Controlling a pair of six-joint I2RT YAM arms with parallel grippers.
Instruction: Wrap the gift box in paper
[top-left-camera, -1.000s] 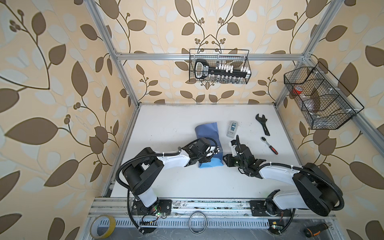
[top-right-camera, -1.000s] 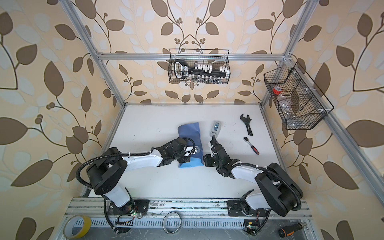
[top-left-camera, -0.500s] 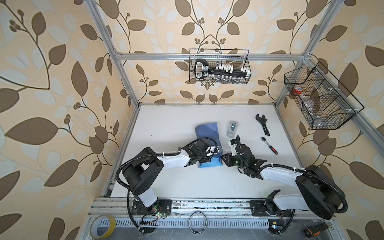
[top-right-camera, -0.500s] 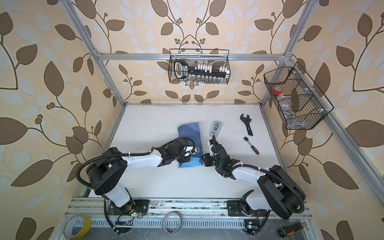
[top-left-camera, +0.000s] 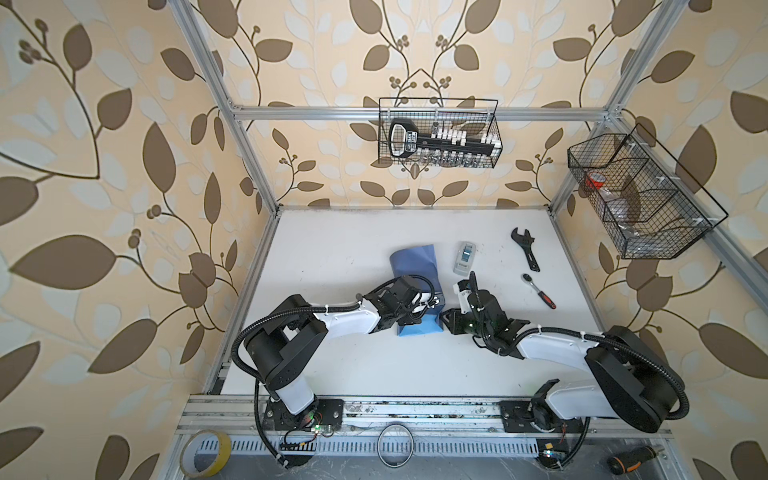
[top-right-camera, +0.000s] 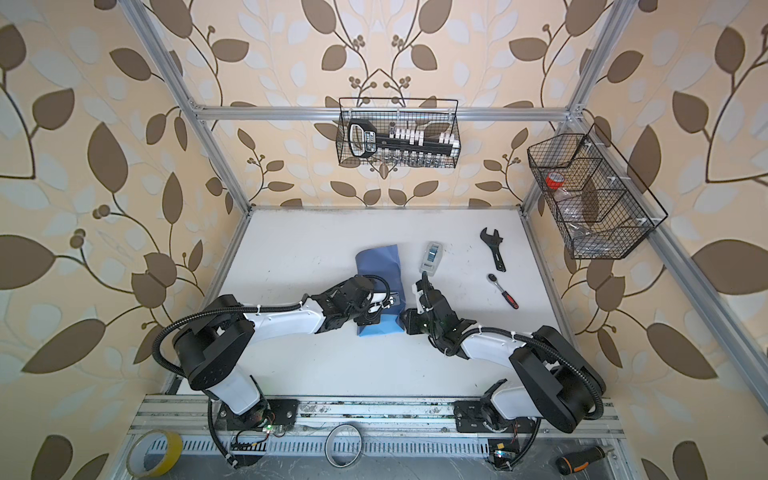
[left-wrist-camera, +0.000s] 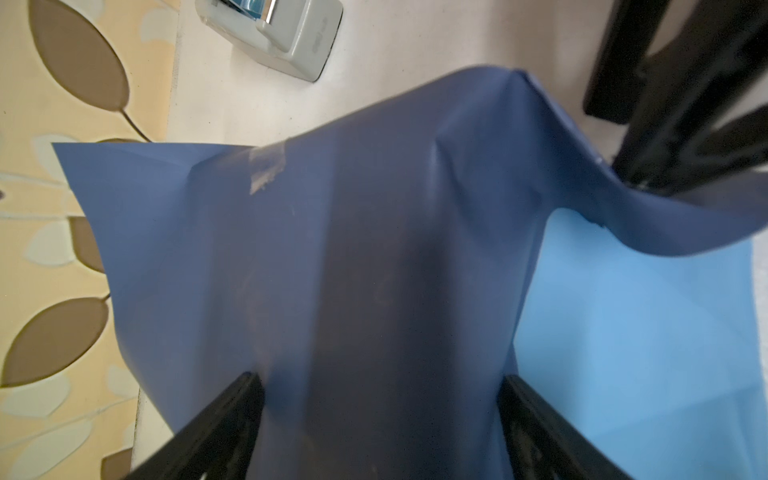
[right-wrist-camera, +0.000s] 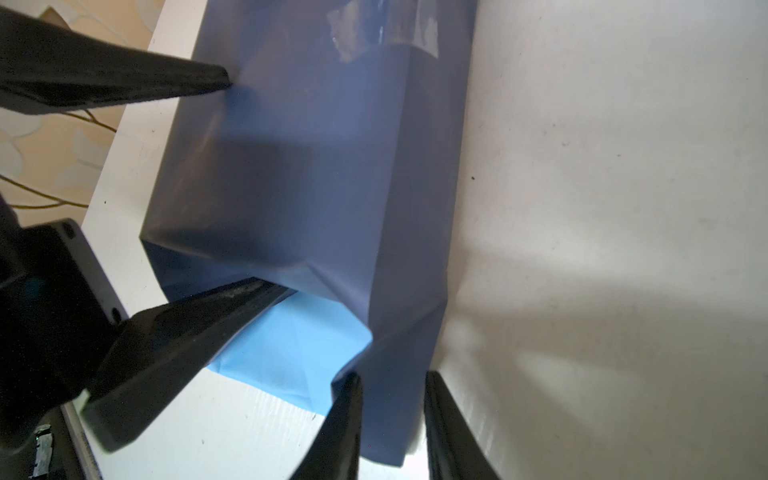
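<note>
The paper (top-left-camera: 415, 262) (top-right-camera: 378, 257) is folded up and over the gift box, which is hidden under it. The paper shows its slate-blue face (left-wrist-camera: 332, 249) on top and its light blue face (top-left-camera: 417, 328) at the near end. A strip of clear tape (left-wrist-camera: 266, 170) sticks to it. My left gripper (top-left-camera: 426, 309) (left-wrist-camera: 380, 386) spans the covered box with its jaws wide. In the right wrist view one of its fingers (right-wrist-camera: 199, 83) presses each side. My right gripper (top-left-camera: 446, 320) (right-wrist-camera: 390, 382) is at the near right corner, jaws narrowly apart, with a loose slate-blue flap (right-wrist-camera: 390, 415) between them.
A grey-white tape dispenser (top-left-camera: 464, 257) (left-wrist-camera: 274, 33) stands just right of the paper's far end. A black wrench (top-left-camera: 525, 249) and a red-handled ratchet (top-left-camera: 540, 291) lie farther right. Wire baskets (top-left-camera: 438, 133) hang on the back and right walls.
The right gripper has crept a little left toward the paper's near corner, and its jaws have narrowed slightly. The left arm and the covered box have stayed still.
</note>
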